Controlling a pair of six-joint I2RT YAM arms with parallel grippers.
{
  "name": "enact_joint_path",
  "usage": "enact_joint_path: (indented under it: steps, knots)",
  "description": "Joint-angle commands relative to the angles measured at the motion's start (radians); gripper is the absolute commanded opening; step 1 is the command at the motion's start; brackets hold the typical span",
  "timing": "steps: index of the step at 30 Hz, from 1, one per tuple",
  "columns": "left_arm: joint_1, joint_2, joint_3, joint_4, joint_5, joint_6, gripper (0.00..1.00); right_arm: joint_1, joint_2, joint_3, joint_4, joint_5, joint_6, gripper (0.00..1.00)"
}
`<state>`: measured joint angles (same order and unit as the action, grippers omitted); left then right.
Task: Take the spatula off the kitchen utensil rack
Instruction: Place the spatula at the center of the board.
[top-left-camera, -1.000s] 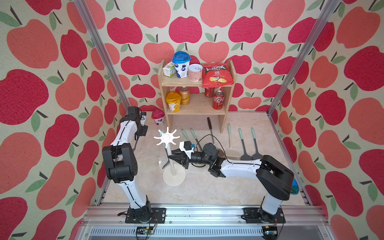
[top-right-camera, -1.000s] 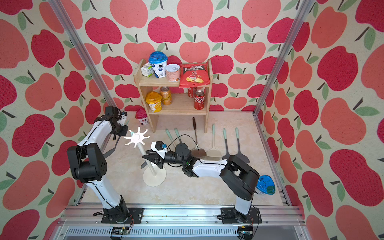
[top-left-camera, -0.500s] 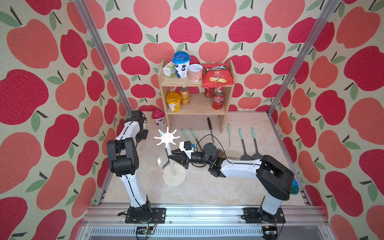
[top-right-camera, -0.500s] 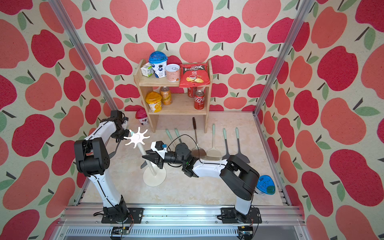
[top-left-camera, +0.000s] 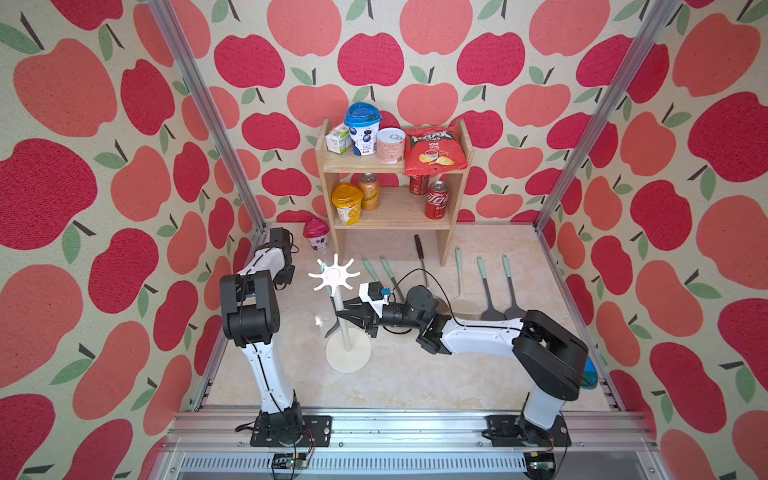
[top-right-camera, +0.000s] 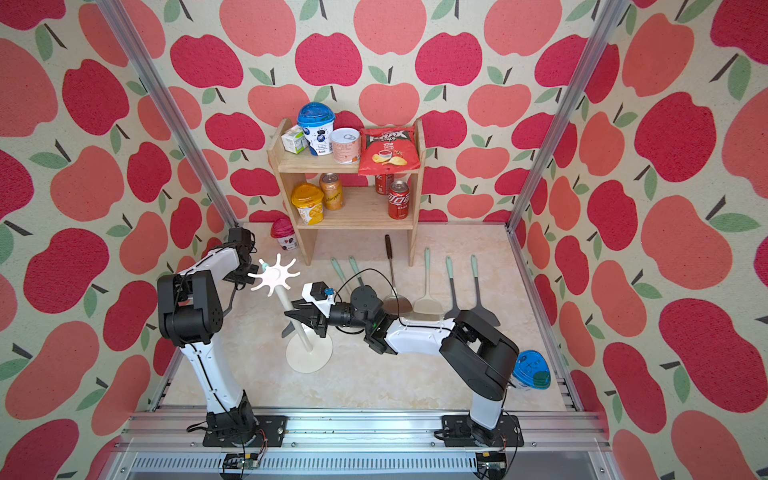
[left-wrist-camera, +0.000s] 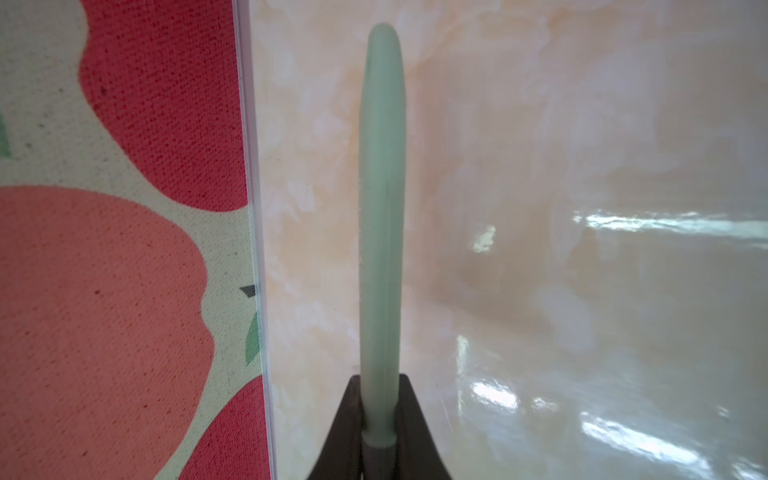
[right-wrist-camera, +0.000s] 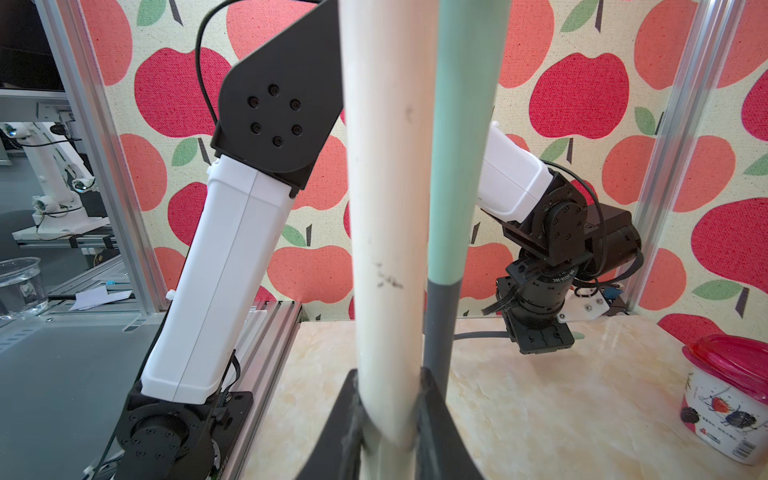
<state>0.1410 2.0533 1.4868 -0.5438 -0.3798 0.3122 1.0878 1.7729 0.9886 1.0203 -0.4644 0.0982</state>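
Spatula (right-wrist-camera: 461, 166) with a mint-green handle, grey stem and dark blade hangs upright from the star-shaped crown of the white kitchen utensil rack (top-left-camera: 333, 275). It hangs just beside the rack's thin pole, on its left; whether the two touch I cannot tell. The rack stands on its round base left of centre on the glossy marble-patterned tabletop (top-left-camera: 415, 382). The right gripper (top-left-camera: 344, 316), reaching in from the right, is clenched around the pole about midway up, one black jaw on each side. The left gripper (right-wrist-camera: 540, 343) is at the far left, near the apple-print wall (left-wrist-camera: 124, 249), low over the tabletop and apart from the rack. It is clamped on the mint-green handle (left-wrist-camera: 381, 208) of a second utensil held level, whose head is out of sight.
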Motion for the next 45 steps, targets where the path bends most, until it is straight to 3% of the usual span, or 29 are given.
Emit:
enact_joint_path:
  steps: [1,13,34,45]
  knots:
    - [-0.010,0.039,-0.033,0.063,-0.075,0.008,0.00,-0.014,0.002,-0.013,-0.035,-0.009,0.008,0.04]
    - [-0.026,0.181,-0.026,0.071,-0.060,-0.018,0.00,-0.023,0.021,-0.004,-0.038,-0.011,0.020,0.04]
    - [-0.037,0.174,-0.031,0.009,-0.172,-0.027,0.00,-0.028,0.015,-0.008,-0.042,-0.012,0.017,0.04]
    - [-0.057,0.199,-0.021,-0.053,-0.158,-0.068,0.11,-0.037,-0.002,-0.024,-0.043,-0.003,0.013,0.04]
